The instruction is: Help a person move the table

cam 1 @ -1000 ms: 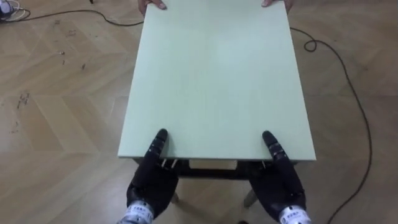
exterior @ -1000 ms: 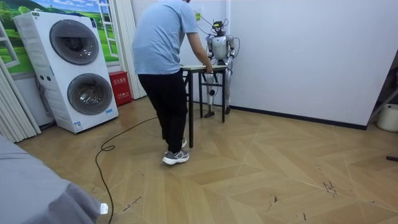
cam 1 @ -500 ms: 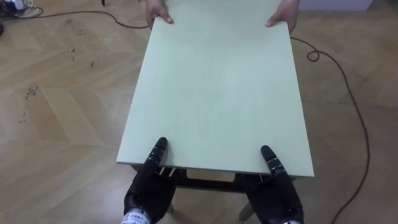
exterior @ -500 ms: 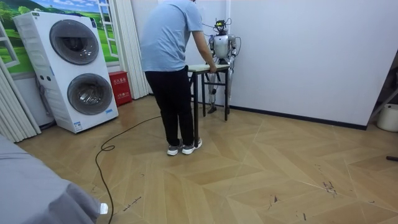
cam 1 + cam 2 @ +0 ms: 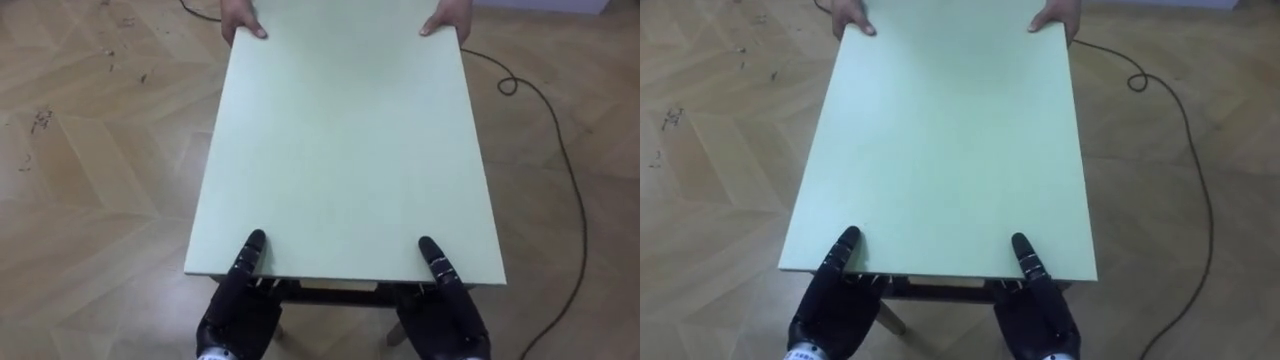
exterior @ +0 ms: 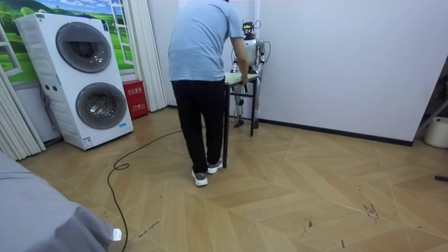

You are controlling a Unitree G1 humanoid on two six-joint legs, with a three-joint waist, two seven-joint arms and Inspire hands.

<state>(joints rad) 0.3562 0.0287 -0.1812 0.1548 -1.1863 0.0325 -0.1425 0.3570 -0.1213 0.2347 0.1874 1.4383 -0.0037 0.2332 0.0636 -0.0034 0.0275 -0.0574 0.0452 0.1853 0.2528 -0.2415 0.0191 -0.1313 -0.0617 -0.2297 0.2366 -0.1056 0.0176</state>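
Step in hand: the carry itself, robot at one short end, person at the other. Table [image 5: 340, 140], pale green top, runs lengthwise away from the robot over the wood floor [image 5: 90, 170]; nothing on it.

Left hand [image 5: 236, 312] is at the near edge, twd the left corner. Thumb lies flat on top and the rest of the hand tucks under, so can't tell if it's clamped on the edge or just propping. Right hand [image 5: 445, 318] same, twd the right corner: thumb on top, rest under, grip can't be told. Person's hands [image 5: 240, 20] hold the two far corners.

Room view: person [image 6: 203, 63] stands w/ back to camera at the table's near end, leaning a bit over it. Robot is at the far end, close to the white wall [image 6: 336, 56]. Stacked washer/dryer [image 6: 77, 77] is well off to the room view's left. Can't tell if the table legs are clear of the floor.

Judgement: mid-task, table prob in transit, not yet parked. Next move calls for stepping in time w/ the person, both hands level so the top doesn't tip, and even force on both sides so it doesn't yaw. Risk: wall is near the robot, so little room on that side.
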